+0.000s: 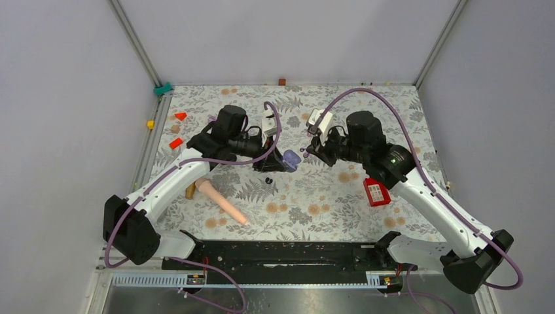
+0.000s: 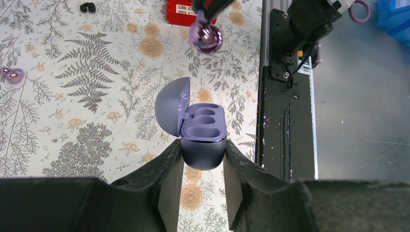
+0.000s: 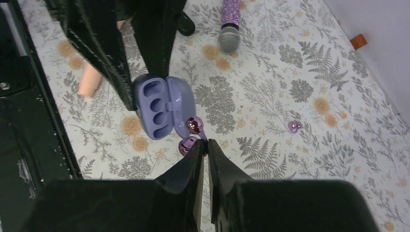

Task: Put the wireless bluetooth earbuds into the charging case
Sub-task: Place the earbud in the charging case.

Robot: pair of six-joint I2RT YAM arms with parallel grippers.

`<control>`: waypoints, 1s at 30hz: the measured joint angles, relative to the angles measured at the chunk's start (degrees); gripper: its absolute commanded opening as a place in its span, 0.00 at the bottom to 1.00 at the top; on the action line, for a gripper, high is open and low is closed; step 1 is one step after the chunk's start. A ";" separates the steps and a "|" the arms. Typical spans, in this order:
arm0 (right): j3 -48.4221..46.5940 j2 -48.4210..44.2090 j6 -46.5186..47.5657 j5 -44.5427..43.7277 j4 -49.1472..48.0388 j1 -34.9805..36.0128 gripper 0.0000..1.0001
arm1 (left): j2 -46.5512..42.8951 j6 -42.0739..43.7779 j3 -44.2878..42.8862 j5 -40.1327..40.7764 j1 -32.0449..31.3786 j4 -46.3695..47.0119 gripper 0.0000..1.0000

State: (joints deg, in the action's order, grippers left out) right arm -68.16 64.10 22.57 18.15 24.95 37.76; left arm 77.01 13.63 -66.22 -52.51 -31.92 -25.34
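The left hand (image 2: 203, 162) is closed on the bottom half of the charging case (image 2: 203, 137). It holds the case up off the bench (image 1: 327, 216), near the middle, with the lid swung open. All four little cups inside look empty.

The right hand (image 3: 204, 147) is pinched almost shut on a purple earbud (image 3: 195, 125). In the right wrist view the bud sits just beside the open case, at about 4 o'clock from it, not yet in a cup.

The bud is tiny, hard and shiny, so I think it is very light and slippery. It could pop out of a tight squeeze. The best hold is a soft pinch on its two sides, with the round end left free to drop into a cup. The case is smooth and round too, and could twist, so holding its lower half is right.

A second purple earbud (image 3: 294, 126) lies on the bench, at 12 o'clock from the held one and well apart. A small black thing lies at 7 o'clock from the case. A red box (image 1: 376, 191) lies at 4 o'clock. A microphone (image 3: 229, 24) lies farther off.

The bench has a flat cloth with ferns and flowers, so small buds are hard to spot. Plain grey walls (image 1: 275, 39) stand around it.
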 measured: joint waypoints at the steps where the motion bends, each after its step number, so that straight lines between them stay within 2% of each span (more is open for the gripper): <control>1: 0.00 0.00 -0.11 0.44 0.00 0.33 0.12 | 0.00 -0.02 0.00 0.00 0.00 0.00 0.02; 7: 0.00 0.02 -0.52 2.47 0.02 2.91 0.12 | 0.00 -0.15 0.00 -0.07 0.00 0.09 0.02; 20: 1.95 0.92 1.57 1.95 -0.07 6.01 0.12 | 0.00 1.16 0.00 -5.16 0.00 -1.53 0.00; 30: 4.00 0.61 3.15 1.18 -0.48 7.37 0.12 | 0.00 1.18 -0.02 -5.84 0.00 -2.14 0.00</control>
State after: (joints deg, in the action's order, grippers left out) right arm -64.16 64.71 25.71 19.33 24.47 45.12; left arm 77.01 14.81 -66.24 -58.35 -31.92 -27.49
